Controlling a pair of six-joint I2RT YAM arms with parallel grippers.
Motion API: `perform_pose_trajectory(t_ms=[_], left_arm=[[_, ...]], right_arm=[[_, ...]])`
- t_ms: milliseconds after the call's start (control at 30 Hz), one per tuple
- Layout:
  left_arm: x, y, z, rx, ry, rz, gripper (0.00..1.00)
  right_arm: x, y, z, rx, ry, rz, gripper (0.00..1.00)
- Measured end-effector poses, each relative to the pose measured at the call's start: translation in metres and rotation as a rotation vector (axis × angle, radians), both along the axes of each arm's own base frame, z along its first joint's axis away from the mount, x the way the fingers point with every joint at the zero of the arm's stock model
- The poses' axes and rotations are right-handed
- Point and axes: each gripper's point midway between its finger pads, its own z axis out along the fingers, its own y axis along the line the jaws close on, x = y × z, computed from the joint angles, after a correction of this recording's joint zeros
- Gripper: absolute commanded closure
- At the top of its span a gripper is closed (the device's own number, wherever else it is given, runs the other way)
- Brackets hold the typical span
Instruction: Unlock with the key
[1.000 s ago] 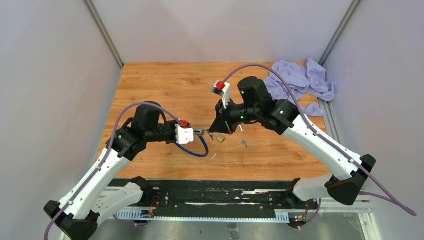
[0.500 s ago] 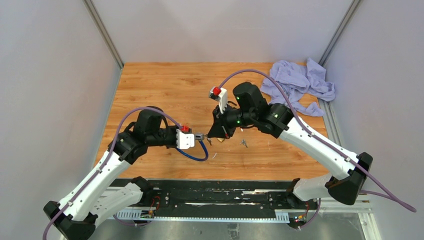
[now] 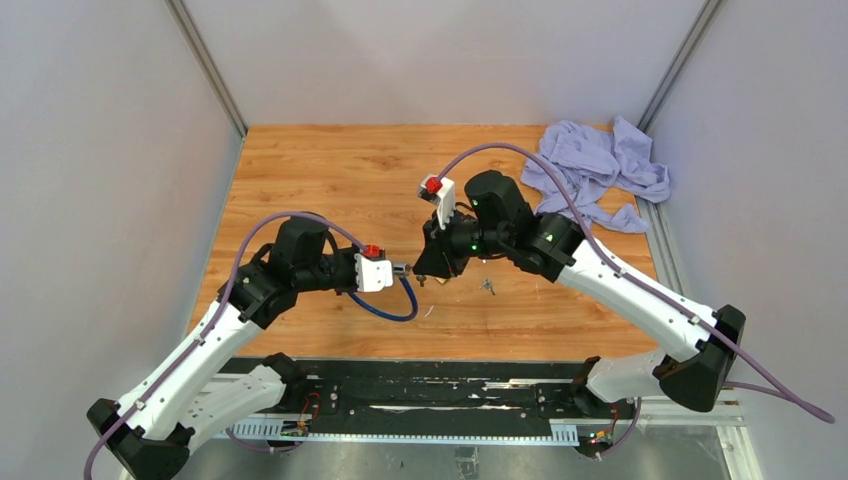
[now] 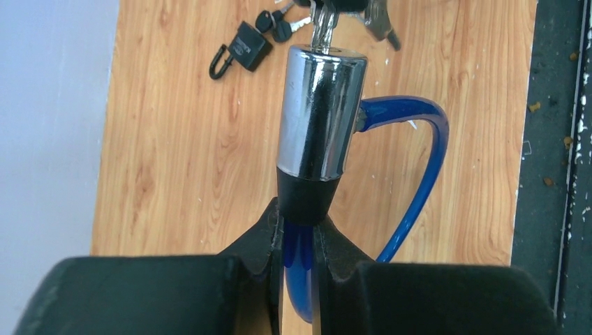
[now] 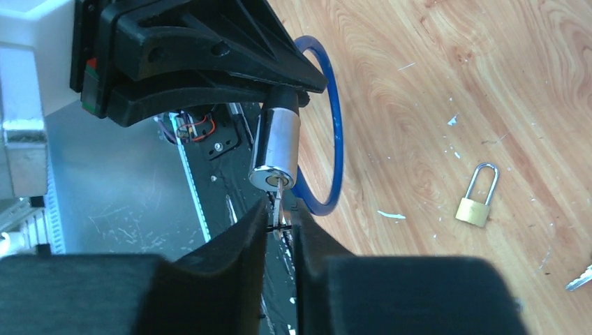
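Over the last second my right arm has dipped a little. My right gripper (image 5: 280,213) now sits at the mouth of the cable lock (image 4: 321,112), where it already was before. My left arm has stayed almost still.

My left gripper (image 4: 301,218) is pinched on the black collar (image 4: 304,199) at the base of the lock's chrome barrel (image 5: 274,150). It holds the lock above the surface (image 3: 330,170) with the barrel pointing at the right gripper. The blue cable (image 4: 427,167) loops out from the side of the barrel and comes back between my left fingers.

The key (image 5: 278,194) stands in the keyhole in the barrel's end face, with its head in the narrow gap between my right fingertips. Those jaws are nearly together, but I cannot tell whether the pads press the key or only flank it.

On the surface lie a brass padlock (image 5: 477,202) and loose keys (image 4: 276,28) near it. A lilac cloth (image 3: 595,170) is bunched at the far right corner, well apart from the lock.
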Motion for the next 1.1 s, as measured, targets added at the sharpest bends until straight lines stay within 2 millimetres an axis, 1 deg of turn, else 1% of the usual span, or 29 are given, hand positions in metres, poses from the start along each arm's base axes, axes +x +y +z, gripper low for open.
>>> perform_pose_trajectory(t_ms=[67, 100, 133, 233, 367, 467, 567, 600, 700, 900, 1100], left_arm=[[0.001, -0.005, 0.005, -0.02, -0.013, -0.006, 1.0], [0.002, -0.005, 0.006, -0.024, -0.018, -0.007, 1.0], [0.003, -0.006, 0.008, -0.027, -0.026, -0.003, 1.0], [0.007, -0.004, 0.01, -0.028, -0.047, 0.013, 1.0], [0.007, -0.001, 0.007, -0.016, -0.053, 0.024, 1.0], [0.007, 0.0, 0.006, -0.014, -0.052, 0.026, 1.0], [0.007, -0.001, 0.005, -0.014, -0.046, 0.022, 1.0], [0.006, -0.002, 0.005, -0.014, -0.042, 0.02, 1.0], [0.005, -0.003, 0.001, -0.011, -0.022, 0.011, 1.0], [0.001, -0.004, -0.003, -0.003, 0.007, -0.004, 1.0], [-0.002, -0.005, 0.0, -0.007, 0.011, -0.014, 1.0]], right_arm=[[0.002, -0.002, 0.001, 0.003, -0.018, -0.011, 0.67], [0.001, -0.003, 0.001, 0.006, -0.021, -0.014, 0.6], [0.0, -0.005, 0.003, 0.01, -0.026, -0.017, 0.57], [-0.002, -0.018, 0.01, 0.032, -0.043, -0.027, 0.51], [-0.003, -0.038, 0.025, 0.084, -0.061, -0.039, 0.48], [-0.01, -0.043, 0.033, 0.116, -0.059, -0.008, 0.48], [-0.016, -0.04, 0.035, 0.133, -0.049, 0.037, 0.5], [-0.016, -0.039, 0.034, 0.132, -0.044, 0.045, 0.53], [-0.013, -0.031, 0.029, 0.121, -0.023, 0.065, 0.6], [-0.004, -0.016, 0.02, 0.108, 0.008, 0.086, 0.7], [-0.002, -0.013, 0.018, 0.109, 0.015, 0.094, 0.71]])
